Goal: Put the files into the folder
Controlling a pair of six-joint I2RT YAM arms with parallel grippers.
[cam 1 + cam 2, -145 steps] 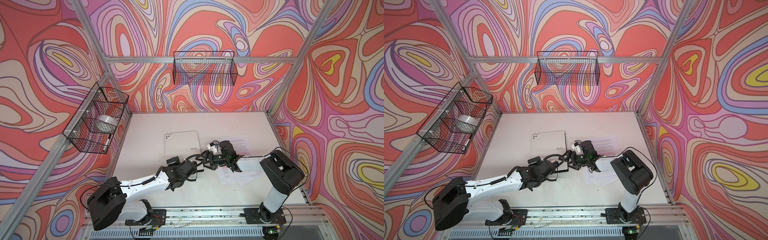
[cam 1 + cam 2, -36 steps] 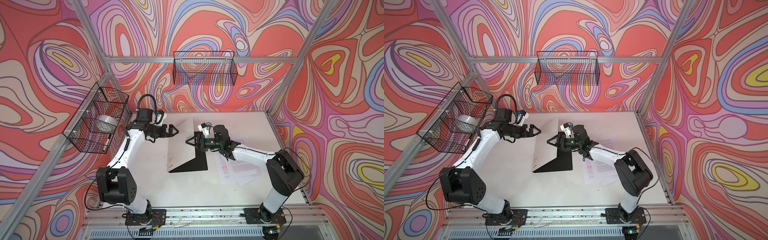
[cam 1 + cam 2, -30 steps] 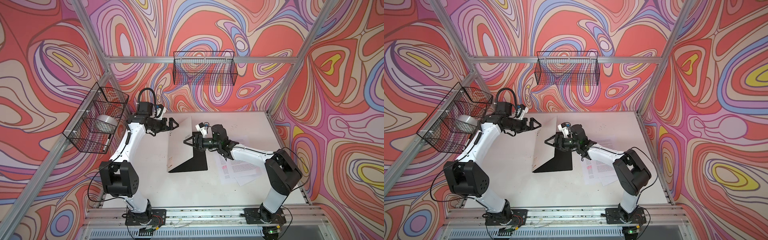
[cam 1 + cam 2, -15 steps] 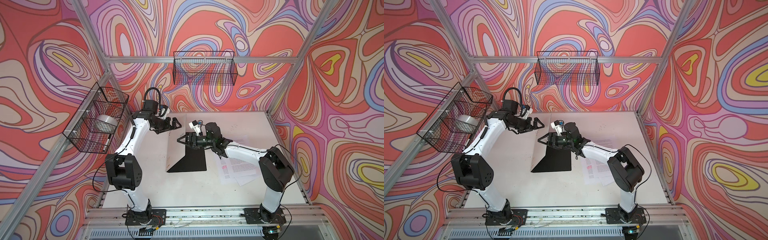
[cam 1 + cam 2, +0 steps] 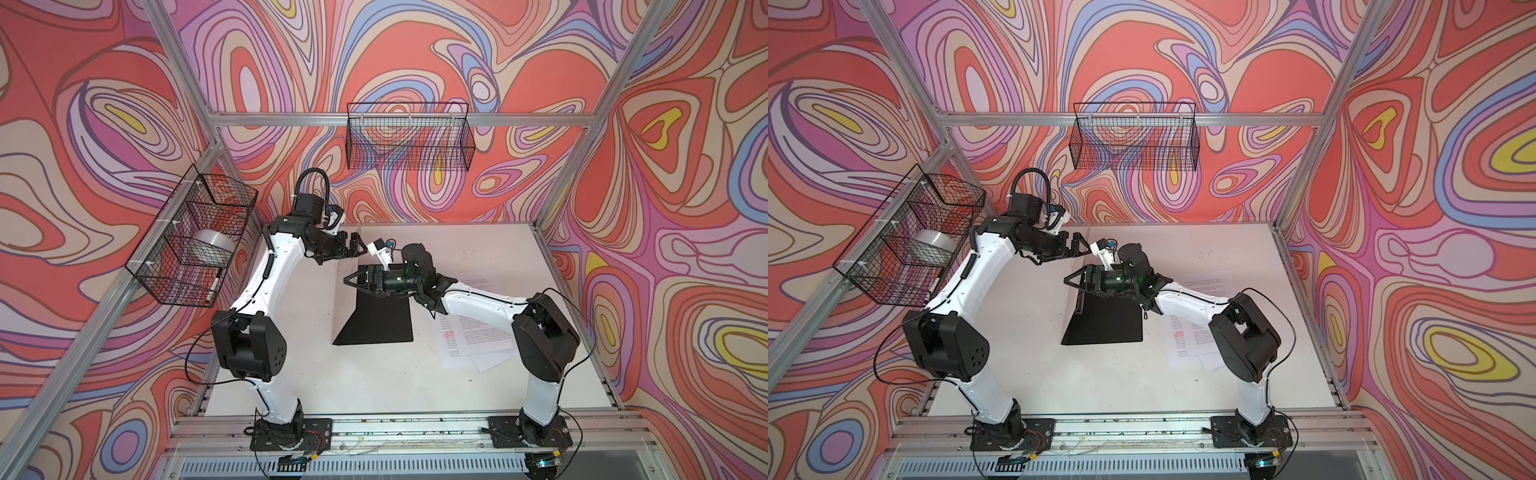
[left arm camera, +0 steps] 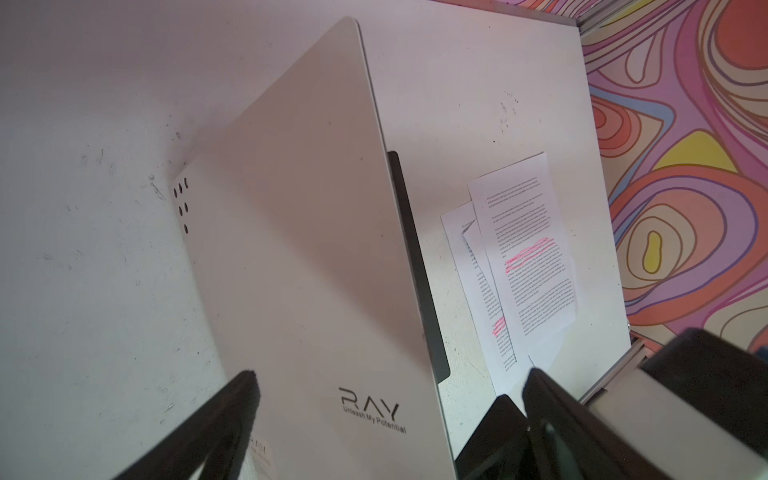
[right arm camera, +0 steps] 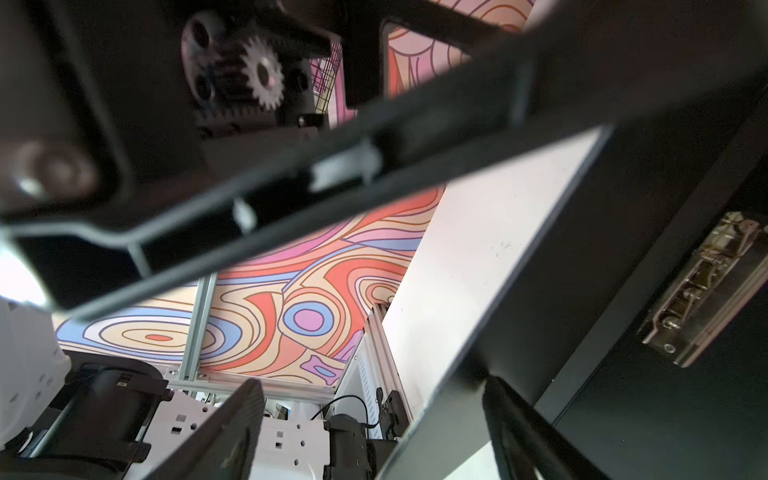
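Left end effector (image 5: 356,248) wide open, empty; right end effector (image 5: 350,281) spread, straddling raised folder (image 5: 374,324) cover edge.

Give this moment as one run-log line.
folder: open, cover near upright | files: on table beside folder | left tool: open | right tool: open

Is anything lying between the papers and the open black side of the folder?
Nothing on the table strip between the files and the folder; only the right gripper hangs over its far end.

Robot test cell, likely a lab, aluminium frame (image 5: 270,119), swirl-patterned walls (image 5: 415,50)
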